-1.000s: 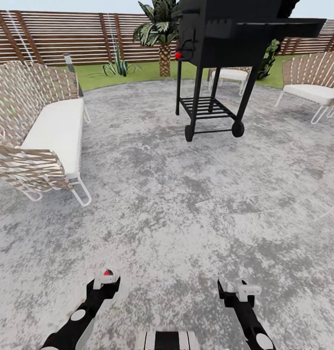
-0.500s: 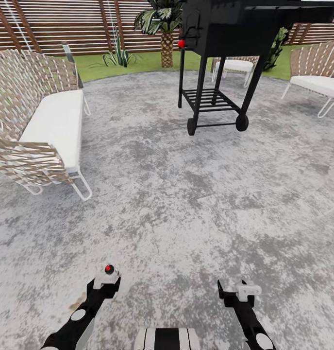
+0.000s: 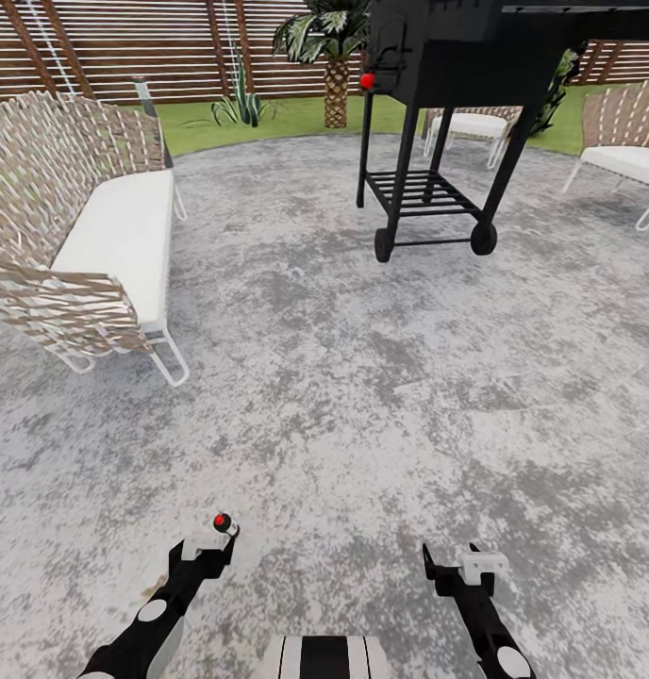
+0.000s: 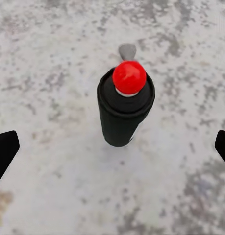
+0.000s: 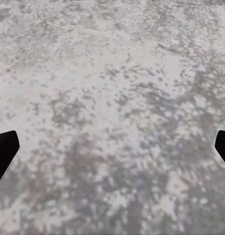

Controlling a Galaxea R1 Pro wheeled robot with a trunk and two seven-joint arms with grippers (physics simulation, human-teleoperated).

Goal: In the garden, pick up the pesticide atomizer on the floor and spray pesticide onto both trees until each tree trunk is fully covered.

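Note:
The pesticide atomizer point(image 3: 222, 521), a black canister point(image 4: 125, 110) with a red round top, stands upright on the grey paved floor. It is just ahead of my left gripper point(image 3: 204, 552), which hangs above it, open, its dark fingers point(image 4: 6, 149) wide apart on either side and touching nothing. My right gripper point(image 3: 461, 563) hovers open over bare floor point(image 5: 112, 98). One tree, a palm point(image 3: 336, 90), stands on the grass at the far middle. A second leafy tree point(image 3: 556, 90) is partly hidden behind the grill.
A black wheeled grill point(image 3: 438, 113) stands ahead, right of centre. A woven bench with a white cushion point(image 3: 117, 236) is at the left. Two woven chairs point(image 3: 631, 141) sit at the far right. A slatted fence point(image 3: 108, 47) closes the back.
The whole view has shifted, so the camera has moved. The atomizer's red top now shows a little further ahead and right of my left gripper. Both grippers stay open.

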